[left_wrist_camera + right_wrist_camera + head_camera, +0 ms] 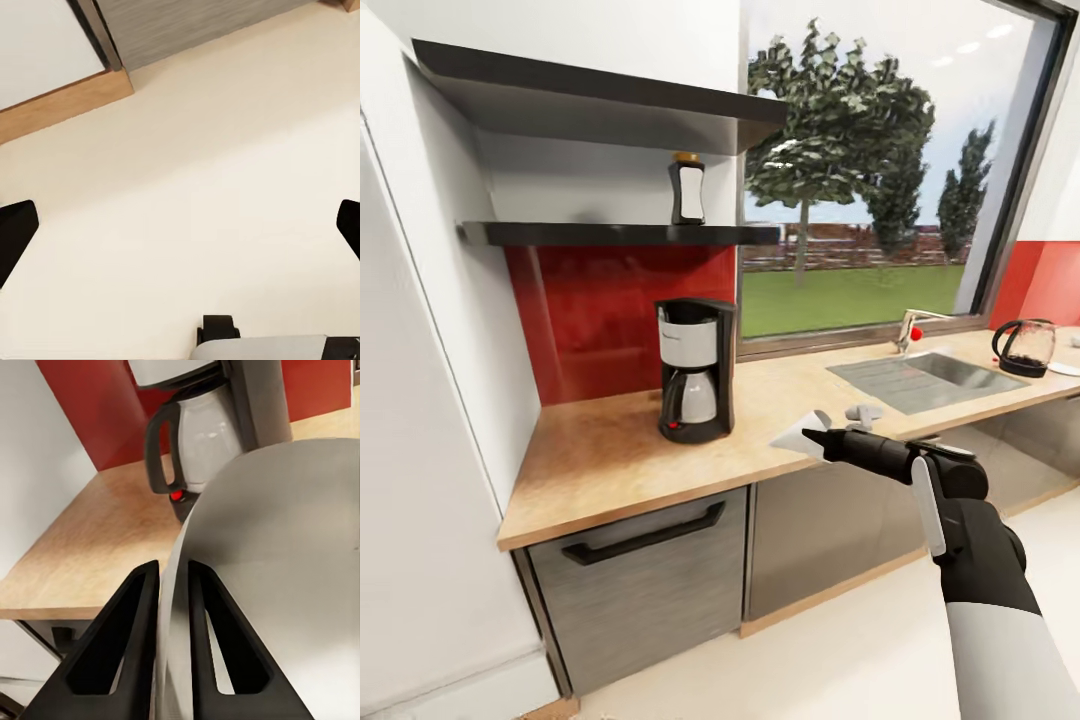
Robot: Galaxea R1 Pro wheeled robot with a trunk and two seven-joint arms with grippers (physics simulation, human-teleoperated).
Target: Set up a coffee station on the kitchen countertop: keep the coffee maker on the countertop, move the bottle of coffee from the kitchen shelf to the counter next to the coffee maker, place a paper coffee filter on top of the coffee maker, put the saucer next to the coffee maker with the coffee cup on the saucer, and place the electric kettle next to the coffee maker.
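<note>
The paper coffee filter (803,435) sits pinched in the right end effector (822,437), a pale cone held out in front of the worktop's (610,450) front edge, to the right of the coffee maker (695,370) and lower than its top. In the right wrist view the two black fingers (131,645) are closed down to a narrow slit on the filter's edge (172,607), so the thin sheet stands on its rim and fans out ahead of them. Gripping it by one edge leaves most of the paper free, which suits laying it on the machine's flat top; I judge the arm must rise and reach left before letting go, and so light a sheet could slip or tilt off.

The coffee maker stands near the red back wall (600,310) with bare wood on both sides, room for the other items. The bottle of coffee (687,190) stands upright on the lower kitchen shelf (610,234) above the machine, not yet brought down. The electric kettle (1024,347) stands far to the right, beyond the sink (950,372) and well apart from the machine, so that step is also still to do.

The left end effector (180,225) points down at the pale floor (195,150), its two finger tips spread wide at opposite edges of its wrist view with nothing between them, apparently parked out of the way.
</note>
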